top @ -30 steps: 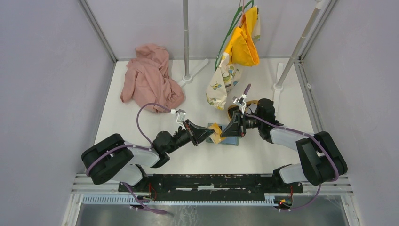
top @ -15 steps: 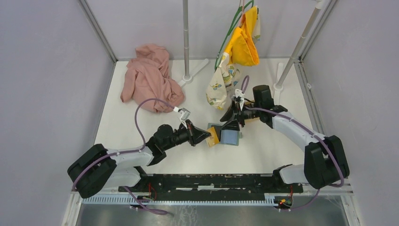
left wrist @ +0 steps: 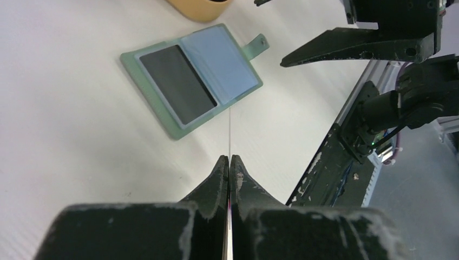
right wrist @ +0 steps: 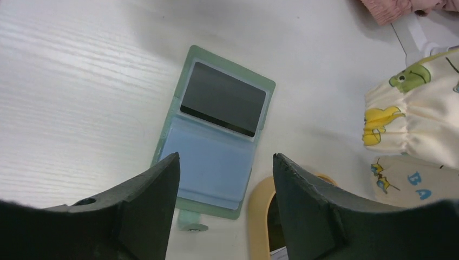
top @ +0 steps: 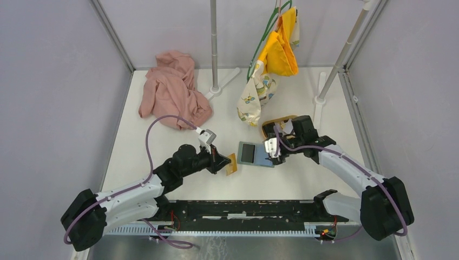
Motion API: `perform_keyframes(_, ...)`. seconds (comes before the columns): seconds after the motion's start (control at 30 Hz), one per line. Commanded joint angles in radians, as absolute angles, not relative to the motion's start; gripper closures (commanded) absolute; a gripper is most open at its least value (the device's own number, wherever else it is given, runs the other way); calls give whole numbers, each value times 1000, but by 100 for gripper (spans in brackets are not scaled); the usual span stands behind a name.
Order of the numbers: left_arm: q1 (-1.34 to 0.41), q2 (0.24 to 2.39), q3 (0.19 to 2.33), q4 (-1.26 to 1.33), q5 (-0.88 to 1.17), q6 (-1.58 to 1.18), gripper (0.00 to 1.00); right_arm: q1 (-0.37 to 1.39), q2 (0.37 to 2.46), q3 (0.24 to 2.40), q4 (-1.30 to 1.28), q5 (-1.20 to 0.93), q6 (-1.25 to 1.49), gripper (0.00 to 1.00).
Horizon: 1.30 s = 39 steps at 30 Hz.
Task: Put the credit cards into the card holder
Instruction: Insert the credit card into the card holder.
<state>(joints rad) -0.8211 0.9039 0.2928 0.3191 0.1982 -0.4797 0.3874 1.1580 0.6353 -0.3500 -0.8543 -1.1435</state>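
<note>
Left end effector point(left wrist: 230, 160) pinches thin, flat, tan credit card point(top: 231, 163).

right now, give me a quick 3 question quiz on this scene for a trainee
1. True or false: the card holder lies folded shut on the table.
2. Which gripper pinches a card? A) left gripper B) right gripper C) neither
3. Short answer: which half of the card holder looks dark, the one nearer the left arm or the one nearer the right arm?

Key: 1 false, it lies open and flat. 2 A, and the right gripper is open and holds nothing. 3 the half nearer the left arm.
</note>
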Motion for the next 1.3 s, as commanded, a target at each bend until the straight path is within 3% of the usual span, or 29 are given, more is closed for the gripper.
perform_keyframes(0.0,-819,871,292,273,173,-428,98,469,1201,715,-361,-666,-1313,35)
perform_keyframes(0.2,-818,802,248,285,169,-447,98,566,1353,825,-293,-446,-1138,66)
perform_keyframes(0.33,-820,760,209,314,159,-476,98,596,1400,803,-226,-332,-1073,80)
perform_keyframes(0.57,-820,809,196,390,169,-513,98,644,1467,772,-143,-153,-1018,87)
perform_keyframes(0.97,-819,865,193,451,206,-540,98,704,1606,816,-110,34,-947,87)
perform_keyframes(1.17,-819,873,186,476,233,-562,98,704,1619,813,-147,5,-979,87)
perform_keyframes(1.27,-819,884,188,485,248,-569,98,703,1617,819,-216,-126,-1022,88)
